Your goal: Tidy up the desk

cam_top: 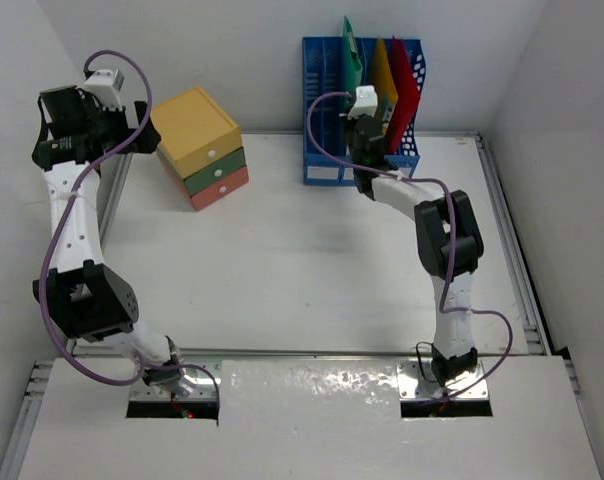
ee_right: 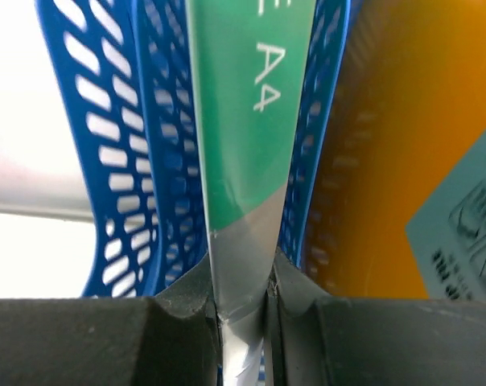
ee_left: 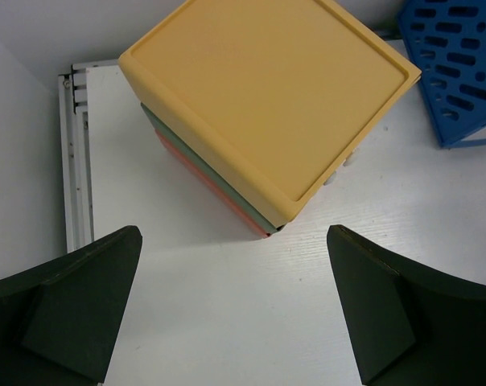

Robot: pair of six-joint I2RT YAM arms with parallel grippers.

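The desk (cam_top: 302, 260) is a white tabletop with metal rails along its edges. At its back, my right gripper (cam_top: 368, 150) reaches into the blue file rack (cam_top: 327, 120). In the right wrist view, this gripper (ee_right: 243, 310) is shut on the lower edge of a green A4 folder (ee_right: 243, 121), which stands upright in a rack slot (ee_right: 158, 161). My left gripper (cam_top: 144, 122) hovers at the back left. In the left wrist view it (ee_left: 235, 241) is open over bare desk (ee_left: 227, 322), with nothing between its fingers.
A drawer box (cam_top: 200, 145) with yellow, green and orange tiers sits just ahead of the left gripper, filling the top of the left wrist view (ee_left: 267, 96). A yellow folder (cam_top: 382, 70) and a red folder (cam_top: 407, 90) stand in the rack beside the green one. White walls enclose the desk.
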